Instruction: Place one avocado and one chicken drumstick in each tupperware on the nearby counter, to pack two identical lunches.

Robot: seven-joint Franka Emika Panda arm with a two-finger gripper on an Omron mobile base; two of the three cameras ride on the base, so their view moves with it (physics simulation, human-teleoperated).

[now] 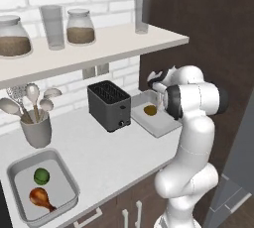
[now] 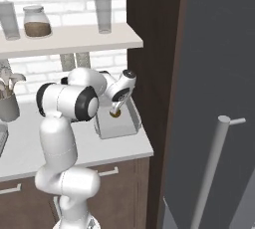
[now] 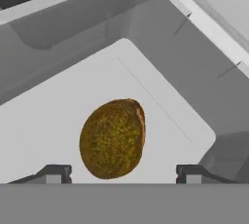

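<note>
You are looking at the tool [image 3: 121, 173] poised directly above the far right tupperware [image 1: 163, 125], with its two fingertips [image 3: 54, 173] standing wide apart on either side of the olive-brown avocado [image 3: 113, 138]. The tool is open and grips nothing; the avocado lies on the tray floor between and just beyond the tips, apart from both. In the hand view the avocado's slightly longer axis runs roughly square to the line joining the fingertips. Count the task's things as follows: two tupperware trays, one at the far right of the surface [image 1: 109, 157] beside the black toaster [image 1: 109, 105], one at the near left [image 1: 22, 172]; two avocados, the olive-brown one in the far right tray and the dark green avocado [image 1: 41, 176] in the near left tray; one chicken drumstick [image 1: 41, 199] in view, lying in the near left tray just nearer than the green avocado, thin end pointing right. Judge the near left tray as fully packed and the far right tray as lacking its drumstick. No second drumstick can be located in these views. The next move therefore calls for lifting the tool straight up clear of the tray rim before travelling away.
</note>
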